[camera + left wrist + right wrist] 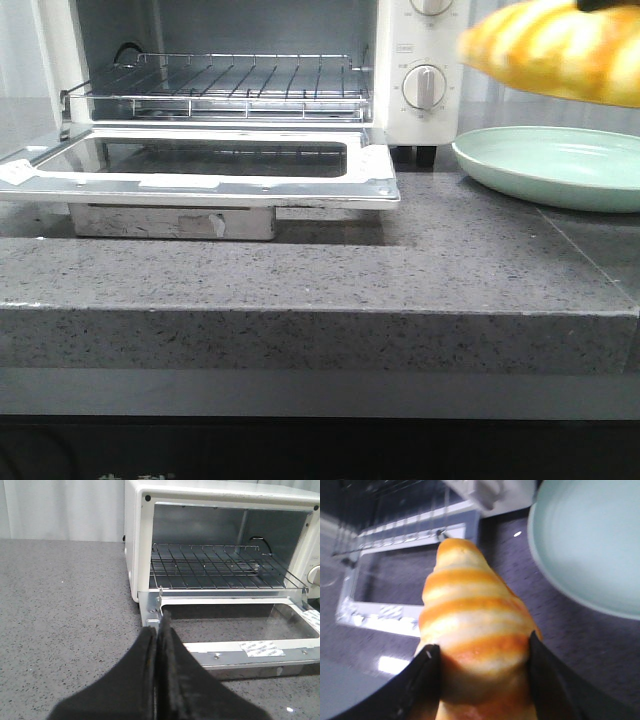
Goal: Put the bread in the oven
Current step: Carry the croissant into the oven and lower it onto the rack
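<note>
The bread (560,55), a golden-yellow roll with cream stripes, hangs in the air at the upper right of the front view, above the plate. In the right wrist view my right gripper (482,652) is shut on the bread (470,615), a black finger on each side. The oven (415,40) stands at the back left with its glass door (200,165) dropped flat and the wire rack (225,85) bare. My left gripper (159,625) is shut and empty, well above the counter by the door's hinge corner in the left wrist view; the oven (137,535) stands beyond it.
A pale green plate (550,165) sits empty on the grey speckled counter (400,270), right of the oven, and shows in the right wrist view (590,540). The open door juts out toward the counter's front. The oven's dial knob (425,88) faces forward.
</note>
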